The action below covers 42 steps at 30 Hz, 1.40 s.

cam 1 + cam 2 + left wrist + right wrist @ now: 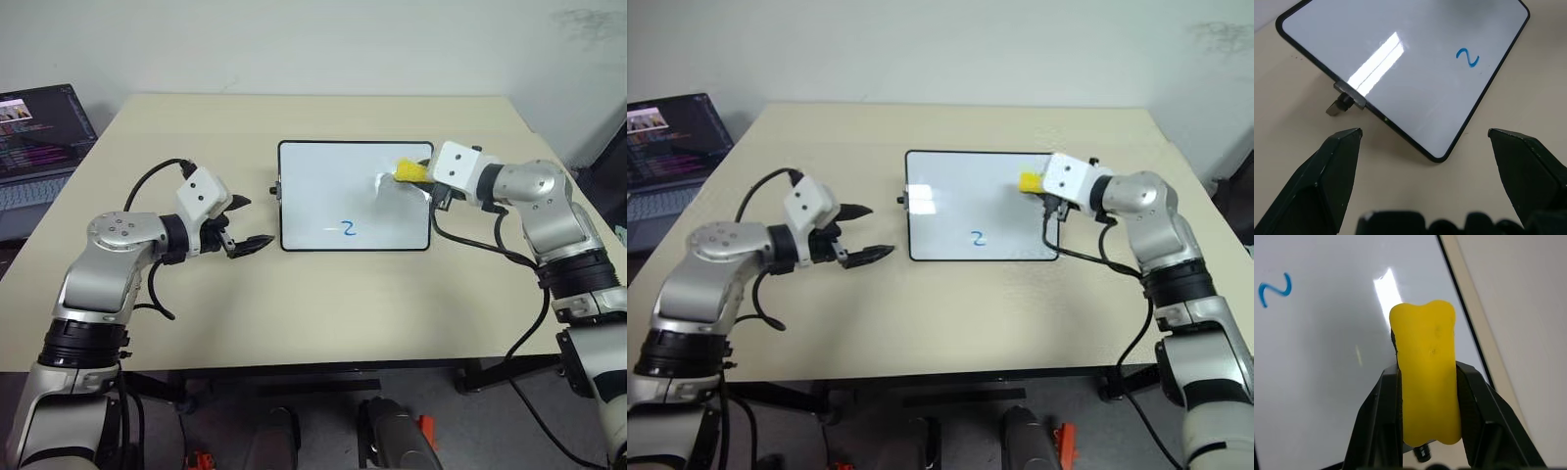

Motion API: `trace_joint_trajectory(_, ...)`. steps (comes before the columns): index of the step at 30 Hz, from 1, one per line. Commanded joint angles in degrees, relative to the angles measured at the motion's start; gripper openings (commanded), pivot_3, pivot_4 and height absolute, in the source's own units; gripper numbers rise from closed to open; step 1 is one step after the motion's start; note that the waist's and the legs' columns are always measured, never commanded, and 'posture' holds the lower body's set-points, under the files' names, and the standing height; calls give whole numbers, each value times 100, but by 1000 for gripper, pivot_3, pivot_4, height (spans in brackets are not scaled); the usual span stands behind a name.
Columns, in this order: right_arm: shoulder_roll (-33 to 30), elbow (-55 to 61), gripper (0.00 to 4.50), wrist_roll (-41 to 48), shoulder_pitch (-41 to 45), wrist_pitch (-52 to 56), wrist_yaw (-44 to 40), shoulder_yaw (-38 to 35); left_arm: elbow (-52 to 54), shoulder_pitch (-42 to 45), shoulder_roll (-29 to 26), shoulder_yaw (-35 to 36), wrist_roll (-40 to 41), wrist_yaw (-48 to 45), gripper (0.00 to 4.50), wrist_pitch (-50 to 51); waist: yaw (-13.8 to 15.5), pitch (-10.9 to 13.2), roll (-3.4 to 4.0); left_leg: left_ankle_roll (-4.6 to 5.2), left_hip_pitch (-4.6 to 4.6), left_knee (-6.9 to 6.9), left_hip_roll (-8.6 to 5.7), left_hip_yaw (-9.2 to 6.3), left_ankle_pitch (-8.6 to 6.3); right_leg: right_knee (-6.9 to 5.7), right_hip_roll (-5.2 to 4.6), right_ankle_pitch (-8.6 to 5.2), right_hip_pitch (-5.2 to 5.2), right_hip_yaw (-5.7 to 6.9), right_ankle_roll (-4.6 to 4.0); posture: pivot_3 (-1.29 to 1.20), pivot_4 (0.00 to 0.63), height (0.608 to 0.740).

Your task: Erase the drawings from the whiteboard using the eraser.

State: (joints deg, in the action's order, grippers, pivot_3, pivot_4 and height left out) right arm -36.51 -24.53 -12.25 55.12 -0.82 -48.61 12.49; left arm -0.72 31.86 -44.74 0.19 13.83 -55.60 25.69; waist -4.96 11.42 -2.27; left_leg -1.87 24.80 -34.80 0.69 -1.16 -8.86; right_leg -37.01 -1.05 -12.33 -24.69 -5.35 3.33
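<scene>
Right claw (1427,396) was clamped on the eraser (1427,377), yellow block pinched between both black fingers, over the upper right part of the whiteboard (323,171). Whether the eraser touched the surface could not be told. Left claw (245,223) stood open and empty over bare counter (294,304), just beside the board's left edge and its small side knob (1344,100).

Board lay flat mid-counter. Of the drawings, a blue "2" (348,228) remained, near the bottom edge; the rest of the surface looked clean.

Judgement: wiping step in hand, mostly done. Next move calls for carrying the eraser down toward the near edge, pressing it flat on the "2", and rubbing across.

Around: open laptop (39,137) at far left, well apart. Nothing lay between eraser and mark. Possible risk: board sliding under pressure, since the left claw was not holding it.
</scene>
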Motion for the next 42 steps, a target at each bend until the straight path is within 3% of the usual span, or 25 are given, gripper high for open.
trace_joint_trajectory(1,21,42,1102,28,123,-96,0,-52,167,126,-37,76,16,22,4500,-72,6,0,0,0,0,1,0,-2,0,0,0,0,0,2,0,0,150,740)
trace_joint_trajectory(32,142,238,1102,115,17,-27,-230,-77,158,131,-135,43,9,-72,4500,-98,13,0,0,0,0,-1,-1,-2,0,-5,0,2,0,1,2,0,150,740)
trace_joint_trajectory(42,454,1027,1102,170,-653,378,-382,92,410,-69,81,-275,-47,-6,4500,34,5,0,0,0,0,-4,0,-4,0,-11,3,3,3,0,4,0,150,740)
